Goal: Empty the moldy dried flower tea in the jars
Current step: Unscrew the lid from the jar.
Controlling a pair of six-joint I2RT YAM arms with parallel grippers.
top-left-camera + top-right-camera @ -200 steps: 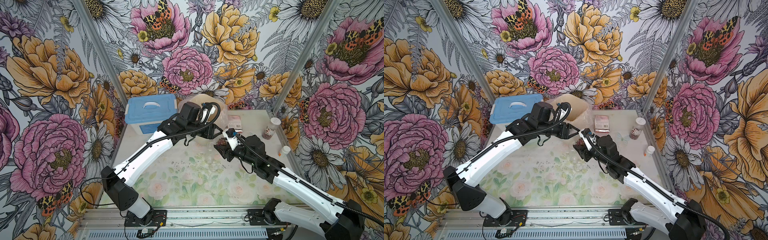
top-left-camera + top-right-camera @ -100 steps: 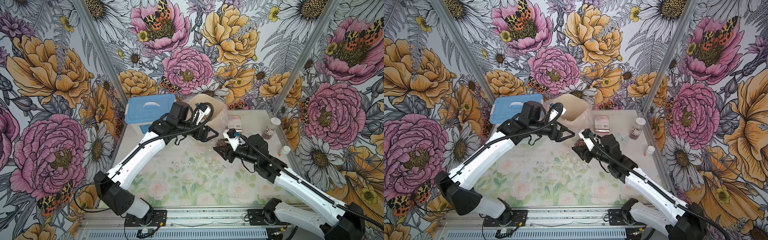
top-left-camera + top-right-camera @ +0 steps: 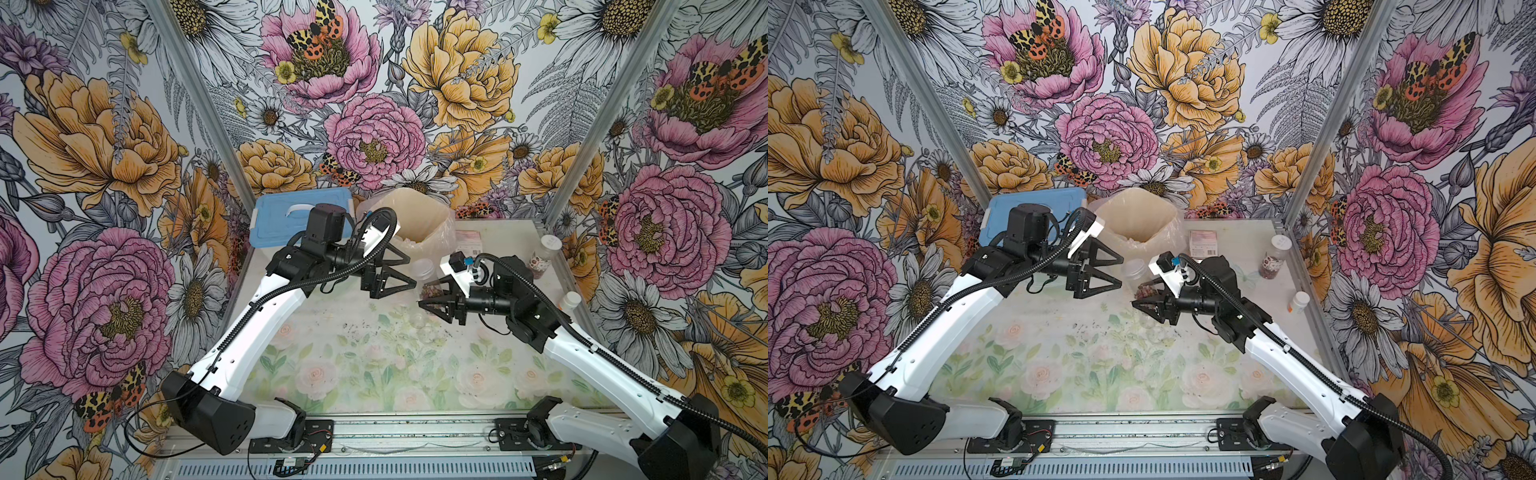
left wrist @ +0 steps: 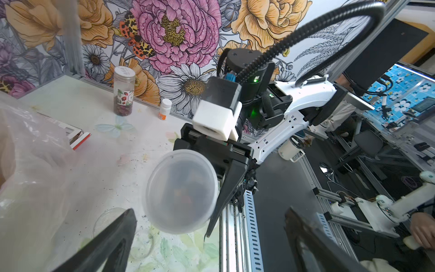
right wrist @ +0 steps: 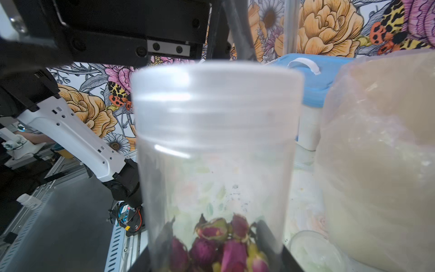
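Here, the left pincer [image 3: 412, 274] is held spread and empty beside the bag [image 3: 415, 220]. A lidded plain jar [image 3: 424, 276] — dried flower tea [image 5: 219, 245] at its base — is clamped in the right pincer [image 3: 432, 296]; a labelled jar [image 3: 542, 259] is stood far right.

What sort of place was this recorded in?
Most likely a robotics lab booth, not a home: flower-printed wall panels on metal framing enclose a small table, two arms are bolted to a front rail, and the left wrist view shows more rigs outside.
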